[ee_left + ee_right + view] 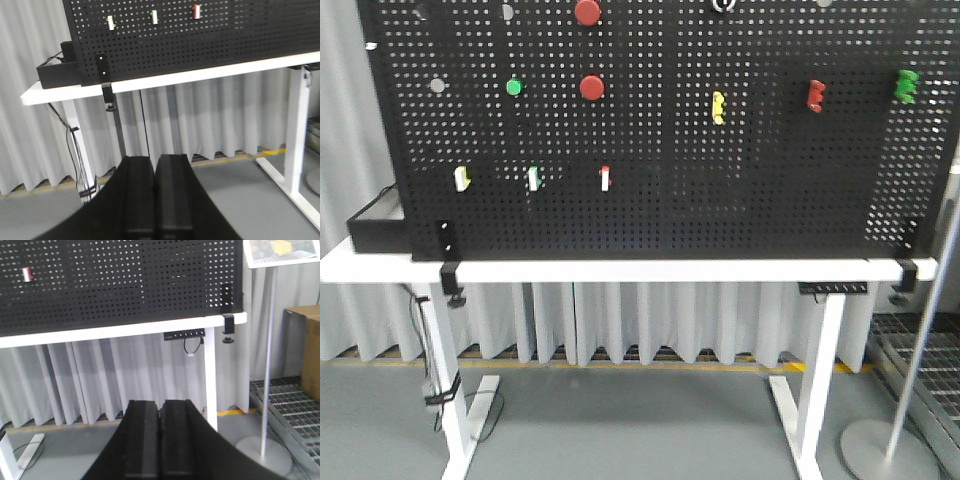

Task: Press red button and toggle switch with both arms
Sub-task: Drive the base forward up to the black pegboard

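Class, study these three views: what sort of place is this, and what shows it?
Probably a robotics test lab: a black pegboard fitted with buttons and switches, clamped to a white table, with grey curtains screening the space behind it.

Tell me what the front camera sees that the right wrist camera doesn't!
Only the front camera shows the big red button, the top red button above it, the green button and the yellow switch. Only the right wrist camera shows the right gripper, its fingers shut together, and a cardboard box on the right. Both show the black board full of holes, the white table under it, the pale curtains and the thin metal pole.
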{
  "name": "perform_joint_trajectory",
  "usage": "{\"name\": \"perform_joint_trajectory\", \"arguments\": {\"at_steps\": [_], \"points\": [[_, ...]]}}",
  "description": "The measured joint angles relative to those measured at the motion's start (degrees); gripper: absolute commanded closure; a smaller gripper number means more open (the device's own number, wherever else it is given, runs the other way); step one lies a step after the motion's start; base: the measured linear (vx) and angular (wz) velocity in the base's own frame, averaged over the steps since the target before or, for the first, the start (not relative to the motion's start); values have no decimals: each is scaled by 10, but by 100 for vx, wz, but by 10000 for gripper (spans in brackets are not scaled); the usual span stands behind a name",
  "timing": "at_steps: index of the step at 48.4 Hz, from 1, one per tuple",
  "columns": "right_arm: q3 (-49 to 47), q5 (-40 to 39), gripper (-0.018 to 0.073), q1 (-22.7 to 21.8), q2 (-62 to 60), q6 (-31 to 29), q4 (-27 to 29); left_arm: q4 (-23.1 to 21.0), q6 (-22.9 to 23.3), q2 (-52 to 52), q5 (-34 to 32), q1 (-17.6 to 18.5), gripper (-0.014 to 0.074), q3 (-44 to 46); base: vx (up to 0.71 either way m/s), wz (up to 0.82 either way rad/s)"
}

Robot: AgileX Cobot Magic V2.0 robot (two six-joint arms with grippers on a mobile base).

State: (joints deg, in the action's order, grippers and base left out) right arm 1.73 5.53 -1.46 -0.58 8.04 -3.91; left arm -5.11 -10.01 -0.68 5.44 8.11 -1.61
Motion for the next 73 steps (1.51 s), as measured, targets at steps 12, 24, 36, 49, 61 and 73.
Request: {"name": "perform_joint_trajectory", "arguments": {"at_steps": [12,24,36,49,61,73], "points": [[0,0,562,0,0,0,0,0,0,0,0,0,595,0,46,1],[0,0,562,0,0,0,0,0,0,0,0,0,595,0,42,0],[0,0,562,0,0,0,0,0,0,0,0,0,595,0,37,3],[0,0,562,0,0,0,0,0,0,0,0,0,595,0,31,7],[0,0,562,0,0,0,0,0,0,0,0,0,595,0,18,3],[0,0,562,0,0,0,0,0,0,0,0,0,595,0,5,0]]}}
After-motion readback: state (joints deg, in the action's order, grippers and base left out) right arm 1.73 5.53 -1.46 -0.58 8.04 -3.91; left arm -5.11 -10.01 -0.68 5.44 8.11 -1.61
